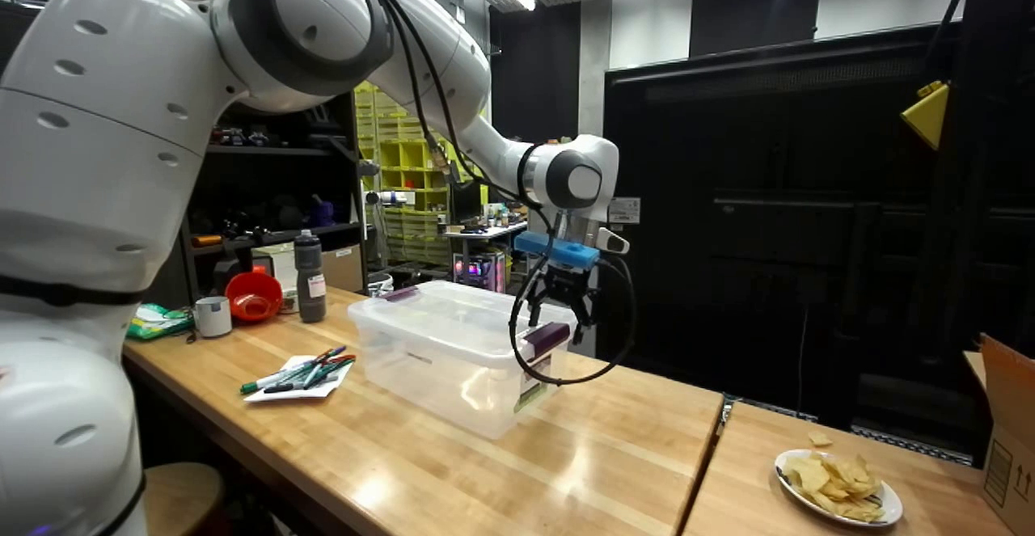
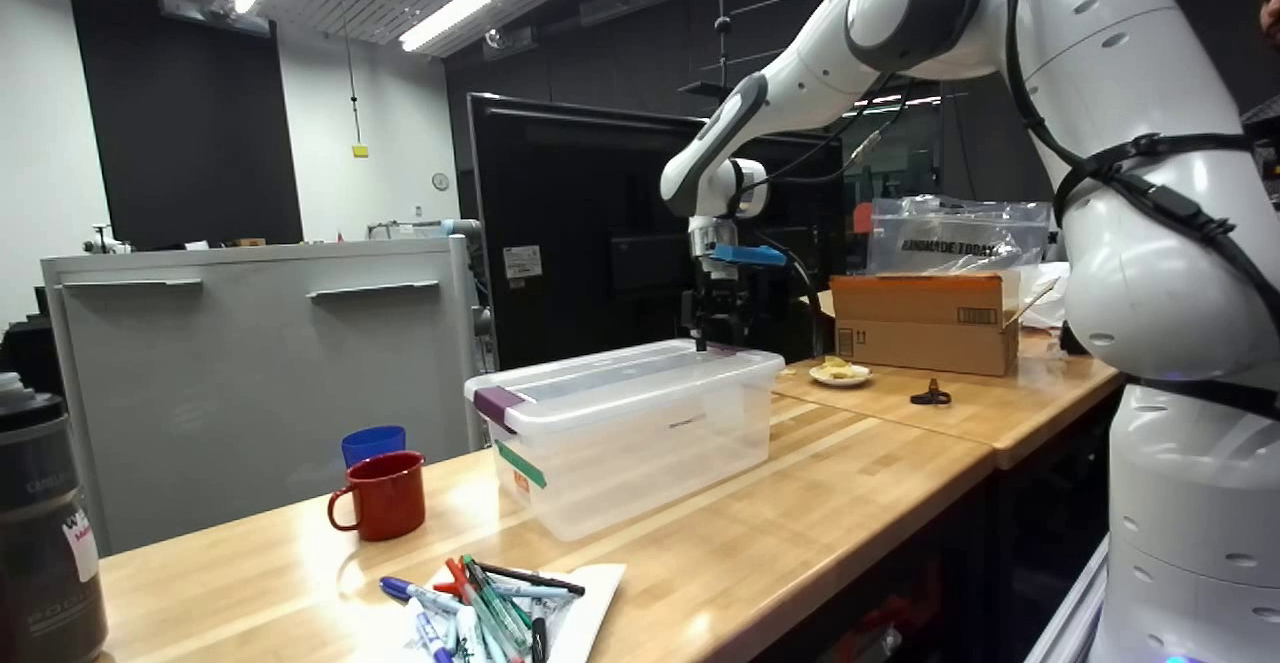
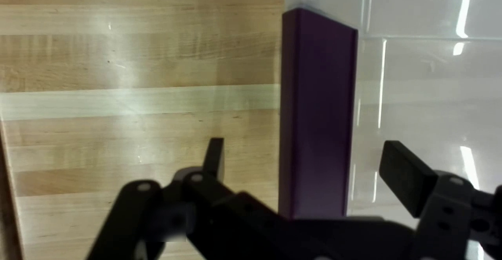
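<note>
My gripper stands open over one end of a clear plastic box with a lid. Between the spread fingers in the wrist view lies the box's purple latch, untouched on both sides. One finger is over the wooden table, beyond the box's end; the opposite finger is over the translucent lid. In both exterior views the gripper points down at that end of the box. Whether a fingertip touches the lid, I cannot tell. A second purple latch is at the far end.
Several markers lie on white paper near the table's front edge. A red mug, a blue cup and a dark bottle stand beyond the box. A plate of chips and a cardboard box are opposite. A cable loop hangs round the gripper.
</note>
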`<control>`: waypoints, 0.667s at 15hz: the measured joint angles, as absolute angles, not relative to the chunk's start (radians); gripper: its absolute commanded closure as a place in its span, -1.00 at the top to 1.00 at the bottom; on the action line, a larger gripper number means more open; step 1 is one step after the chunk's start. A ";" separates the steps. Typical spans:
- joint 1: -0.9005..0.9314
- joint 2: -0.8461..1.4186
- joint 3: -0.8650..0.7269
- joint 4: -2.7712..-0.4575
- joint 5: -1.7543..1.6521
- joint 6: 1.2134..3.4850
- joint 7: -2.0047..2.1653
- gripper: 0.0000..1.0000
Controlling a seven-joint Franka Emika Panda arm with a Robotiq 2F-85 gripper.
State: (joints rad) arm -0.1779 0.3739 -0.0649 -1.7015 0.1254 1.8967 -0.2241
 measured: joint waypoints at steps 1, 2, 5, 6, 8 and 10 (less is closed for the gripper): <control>-0.179 0.377 -0.065 -1.701 0.126 1.899 -0.224 0.59; -0.180 0.378 -0.065 -1.701 0.127 1.899 -0.225 0.46; -0.180 0.376 -0.064 -1.697 0.135 1.899 -0.229 0.09; -0.180 0.374 -0.063 -1.694 0.141 1.898 -0.231 -0.05; -0.180 0.372 -0.062 -1.688 0.149 1.898 -0.239 -0.37; -0.181 0.370 -0.064 -1.685 0.150 1.899 -0.249 -0.69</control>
State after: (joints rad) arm -0.1808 0.3697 -0.0640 -1.6853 0.1501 1.8990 -0.2491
